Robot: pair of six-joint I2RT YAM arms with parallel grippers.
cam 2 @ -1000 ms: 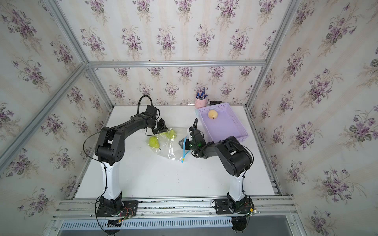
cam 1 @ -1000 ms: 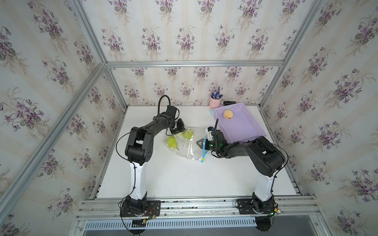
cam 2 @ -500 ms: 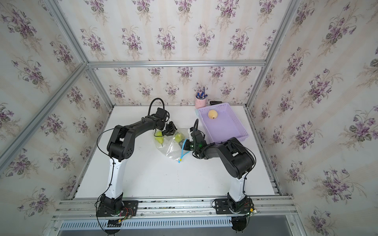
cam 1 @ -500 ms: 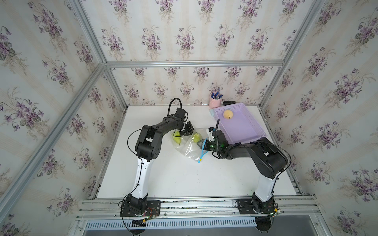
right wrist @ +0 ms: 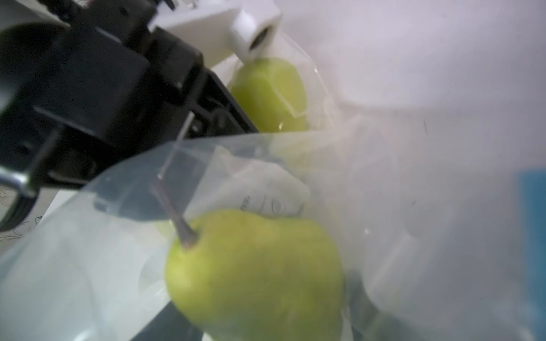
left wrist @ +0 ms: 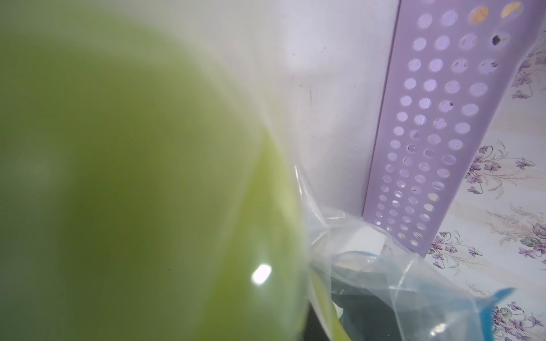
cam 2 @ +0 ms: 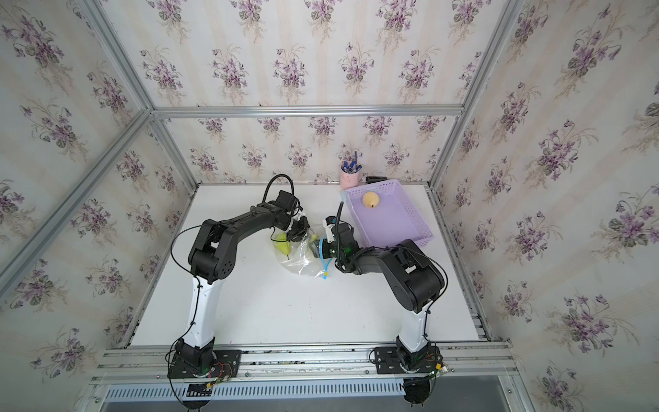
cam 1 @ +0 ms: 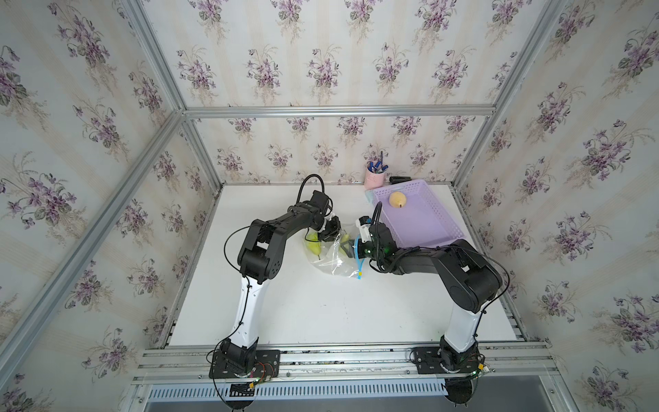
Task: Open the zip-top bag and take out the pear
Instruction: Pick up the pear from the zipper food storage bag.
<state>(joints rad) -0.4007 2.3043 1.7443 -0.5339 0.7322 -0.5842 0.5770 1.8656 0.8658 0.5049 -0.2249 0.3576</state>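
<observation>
Seemingly the left gripper (cam 1: 330,233) and right gripper (cam 1: 346,245) crowded the zip-top bag (cam 1: 333,264) to free a pear (right wrist: 254,271); neither's jaw gap showed.

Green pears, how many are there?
3: two pears beside the left arm, another pear nearer the right arm, all by the clear bag. More may hide under plastic.

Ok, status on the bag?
Left tool and right tool both at the zip-top bag, grip unclear. Pear inside bag. Nothing in the way.

Clear, glossy, crinkly plastic zip-top bag (cam 1: 332,264)
</observation>
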